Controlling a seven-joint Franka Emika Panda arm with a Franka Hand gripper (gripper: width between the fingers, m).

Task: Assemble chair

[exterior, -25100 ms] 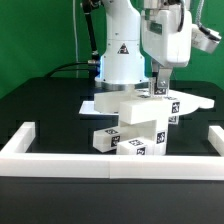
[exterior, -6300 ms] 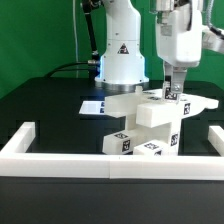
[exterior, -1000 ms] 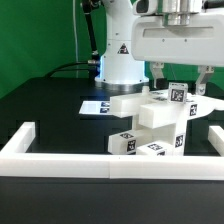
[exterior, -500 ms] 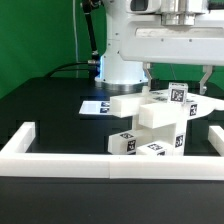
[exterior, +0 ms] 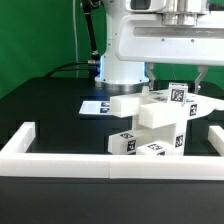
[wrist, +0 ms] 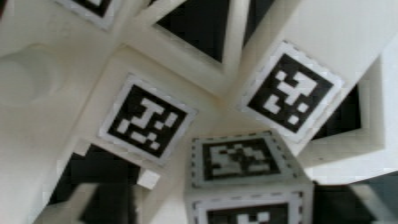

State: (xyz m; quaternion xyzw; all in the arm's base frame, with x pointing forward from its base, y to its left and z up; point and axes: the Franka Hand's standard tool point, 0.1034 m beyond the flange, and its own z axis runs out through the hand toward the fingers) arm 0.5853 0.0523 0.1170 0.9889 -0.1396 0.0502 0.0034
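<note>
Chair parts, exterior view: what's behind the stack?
The marker board lies flat behind the chair parts, its end toward the exterior view's right covered by them. Beyond it stands the arm's white base.

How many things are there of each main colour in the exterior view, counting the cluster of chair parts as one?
White: 4 (chair parts, marker board, border wall, robot arm)
Black: 1 (table)
Green: 1 (backdrop)
Total: 6
</note>
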